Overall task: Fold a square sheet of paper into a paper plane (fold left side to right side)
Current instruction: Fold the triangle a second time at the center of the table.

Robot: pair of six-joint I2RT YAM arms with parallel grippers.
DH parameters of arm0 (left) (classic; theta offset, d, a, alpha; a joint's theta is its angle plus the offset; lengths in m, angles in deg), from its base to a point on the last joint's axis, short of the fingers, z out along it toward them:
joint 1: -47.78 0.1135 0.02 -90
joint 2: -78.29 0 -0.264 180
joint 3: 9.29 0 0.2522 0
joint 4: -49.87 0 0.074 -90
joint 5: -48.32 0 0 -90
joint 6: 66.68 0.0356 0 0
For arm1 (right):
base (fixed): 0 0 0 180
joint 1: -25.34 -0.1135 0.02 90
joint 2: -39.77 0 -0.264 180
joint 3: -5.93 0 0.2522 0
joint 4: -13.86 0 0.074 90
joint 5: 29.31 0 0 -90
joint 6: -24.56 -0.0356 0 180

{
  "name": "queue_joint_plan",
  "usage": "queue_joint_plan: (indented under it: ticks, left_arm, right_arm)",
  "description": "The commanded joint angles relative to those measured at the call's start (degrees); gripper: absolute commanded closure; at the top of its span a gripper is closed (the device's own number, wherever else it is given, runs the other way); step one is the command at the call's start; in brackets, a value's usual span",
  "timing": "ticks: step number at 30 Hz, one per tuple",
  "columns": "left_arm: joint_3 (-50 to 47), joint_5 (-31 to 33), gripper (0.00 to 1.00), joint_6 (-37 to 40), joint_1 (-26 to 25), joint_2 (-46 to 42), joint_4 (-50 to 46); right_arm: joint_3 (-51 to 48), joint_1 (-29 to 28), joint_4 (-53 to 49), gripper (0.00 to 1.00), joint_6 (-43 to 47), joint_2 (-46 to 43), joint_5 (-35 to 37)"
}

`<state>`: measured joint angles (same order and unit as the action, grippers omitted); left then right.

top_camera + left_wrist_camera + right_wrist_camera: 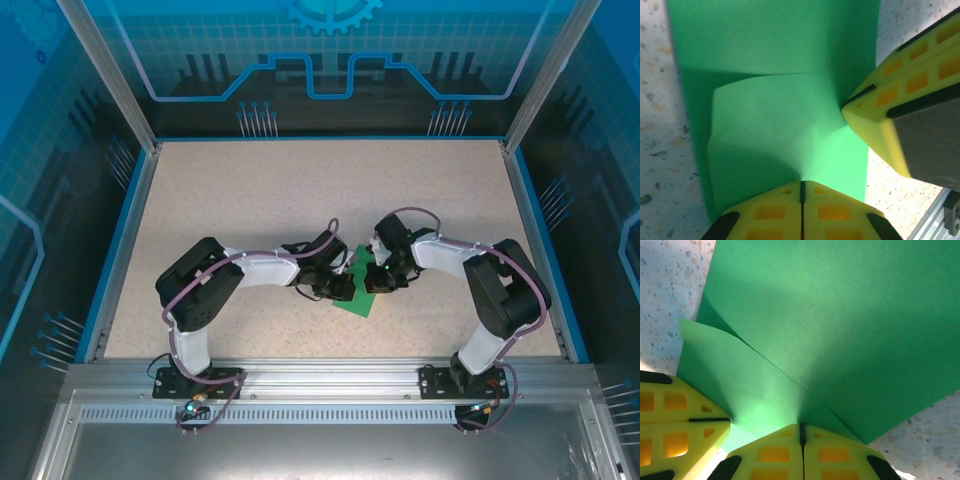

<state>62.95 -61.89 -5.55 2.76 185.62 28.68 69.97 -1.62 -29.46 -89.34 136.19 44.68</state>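
Green paper sheet [355,300] flat on speckled table [660,125], one flap lifted and curled over. Flap edge pinched between closed fingers of left gripper [801,184], likewise of right gripper [801,426]. Grippers just beside each other, rest of sheet spread ahead of fingertips.

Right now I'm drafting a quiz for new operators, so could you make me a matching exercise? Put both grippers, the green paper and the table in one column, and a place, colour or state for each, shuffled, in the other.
Things
1. left gripper
2. right gripper
3. square sheet of paper
4. table

Descriptions
A. speckled beige
B. bright green, one flap lifted off the surface
C. shut on the paper, on its right side in the top view
D. shut on the paper, on its left side in the top view

Pairs: 1-D, 2-C, 3-B, 4-A
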Motion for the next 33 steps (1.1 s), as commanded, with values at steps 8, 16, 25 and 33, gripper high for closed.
queue_joint_plan:
  ticks: [8,16,25,33]
  left_arm:
    - [-0.4,1.0,0.94,1.4,0.3,0.4,-2.2]
    - [-0.7,2.6,0.94,1.5,0.9,1.1,-4.9]
    - [-5.3,2.7,0.94,1.3,2.2,-1.2,-4.9]
    - [-10.3,1.9,0.94,1.7,2.8,-4.6,-4.4]
  right_arm:
    - [-0.5,0.8,-3.7,0.94,0.8,2.3,4.5]
    - [-0.3,1.4,-4.5,0.94,1.3,2.7,4.9]
    - [-0.4,2.1,-5.0,0.95,2.0,3.2,5.2]
    - [-0.2,2.9,-5.4,0.95,2.5,3.2,5.4]
